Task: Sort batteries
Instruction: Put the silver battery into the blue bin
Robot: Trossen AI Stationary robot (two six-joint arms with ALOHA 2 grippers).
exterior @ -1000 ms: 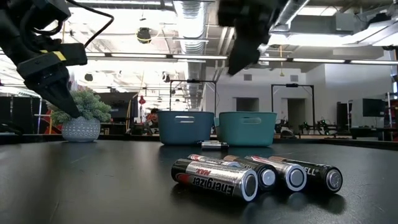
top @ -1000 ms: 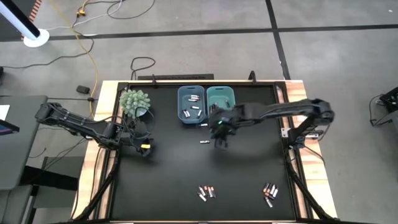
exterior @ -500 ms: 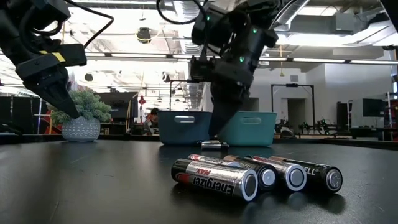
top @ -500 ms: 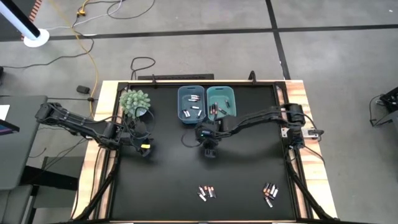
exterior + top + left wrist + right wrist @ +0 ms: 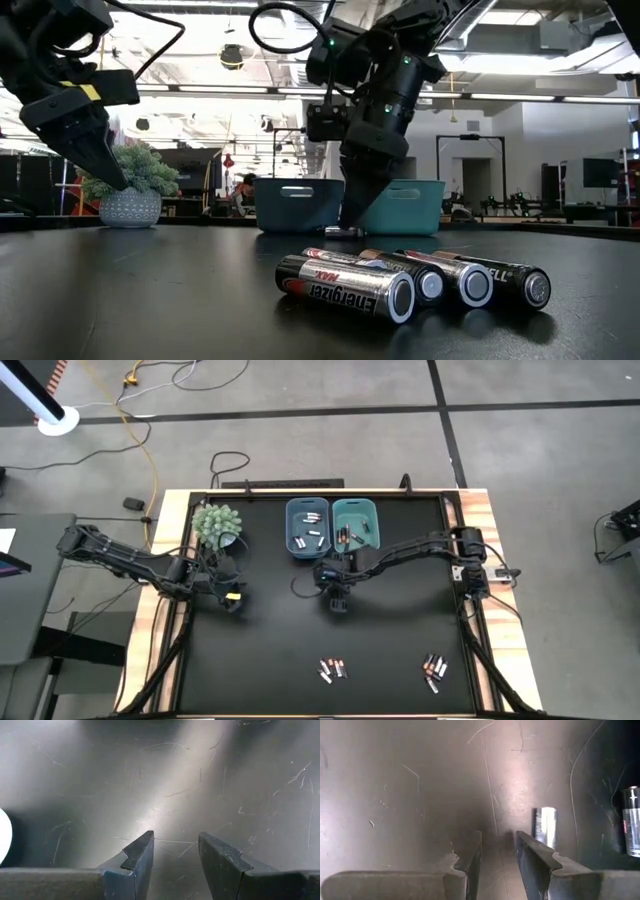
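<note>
- Some batteries already lie in the darker blue bin [image 5: 306,528] and the teal bin [image 5: 356,523]; two clusters of batteries [image 5: 332,669] [image 5: 434,668] remain at the worktop's near edge, plus a loose battery [image 5: 545,826] beside my fingertips.
- My right gripper [image 5: 338,601] is down at the worktop mid-table, pointing down at a slight tilt, slightly parted, holding nothing.
- My left gripper [image 5: 232,600] waits near the plant [image 5: 217,524], parted and empty.

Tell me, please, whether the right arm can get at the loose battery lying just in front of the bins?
Probably yes. The right gripper hangs low over the table, right next to the loose battery, fingers slightly apart. Nothing lies between them; the bins stand behind.
</note>
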